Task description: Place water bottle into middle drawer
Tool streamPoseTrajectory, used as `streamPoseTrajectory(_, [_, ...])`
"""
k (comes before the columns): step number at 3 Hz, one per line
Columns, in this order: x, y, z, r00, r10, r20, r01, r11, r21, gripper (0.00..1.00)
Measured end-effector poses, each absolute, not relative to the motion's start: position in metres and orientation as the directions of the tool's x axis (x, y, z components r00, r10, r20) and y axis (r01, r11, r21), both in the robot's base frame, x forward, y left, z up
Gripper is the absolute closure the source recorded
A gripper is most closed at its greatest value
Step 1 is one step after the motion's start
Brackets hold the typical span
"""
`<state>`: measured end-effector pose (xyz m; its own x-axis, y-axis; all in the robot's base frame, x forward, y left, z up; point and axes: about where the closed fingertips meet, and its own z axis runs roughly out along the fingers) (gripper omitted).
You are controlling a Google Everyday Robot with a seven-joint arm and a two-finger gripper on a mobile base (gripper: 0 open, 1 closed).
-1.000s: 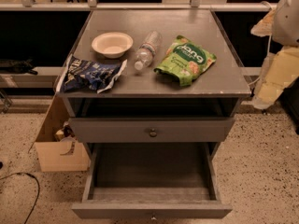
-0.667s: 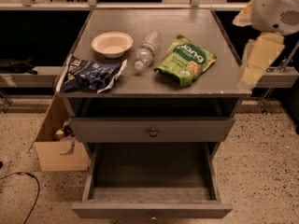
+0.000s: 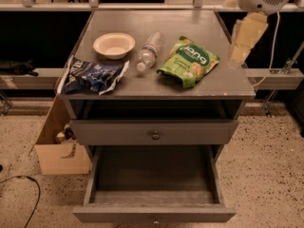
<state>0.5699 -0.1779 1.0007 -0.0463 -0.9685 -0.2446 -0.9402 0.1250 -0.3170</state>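
The water bottle (image 3: 148, 51) lies on its side in the middle of the grey cabinet top (image 3: 190, 23), cap pointing toward the front, between a bowl and a green bag. The middle drawer (image 3: 154, 214) is the lower one; it is pulled out and its deep grey box shows nothing inside. My gripper (image 3: 243, 41), pale yellow under a white wrist, hangs over the right edge of the cabinet top, right of the green bag and well apart from the bottle. It holds nothing that I can see.
A cream bowl (image 3: 114, 44) sits left of the bottle, a green snack bag (image 3: 189, 61) right of it, and a dark blue chip bag (image 3: 92, 75) at the front left. The upper drawer (image 3: 155, 135) is partly open. A cardboard box (image 3: 59, 148) stands on the floor at the left.
My arm and gripper have moved left and upward, from beside the cabinet's right side to over its right edge. The bottle, bags, bowl and drawers have not moved.
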Motion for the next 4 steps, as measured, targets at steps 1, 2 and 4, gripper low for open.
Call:
streamPoseTrajectory(1, [0.572, -0.177, 1.0, -0.046, -0.969, -0.245, -0.939, 0.125, -0.321, 0.0])
streamPoseTrajectory(2, [0.593, -0.173, 1.007, -0.041, -0.973, -0.229, -0.927, 0.122, -0.356, 0.0])
streamPoseTrajectory(4, [0.671, -0.156, 1.017, 0.042, -0.984, -0.173, -0.898, 0.039, -0.438, 0.0])
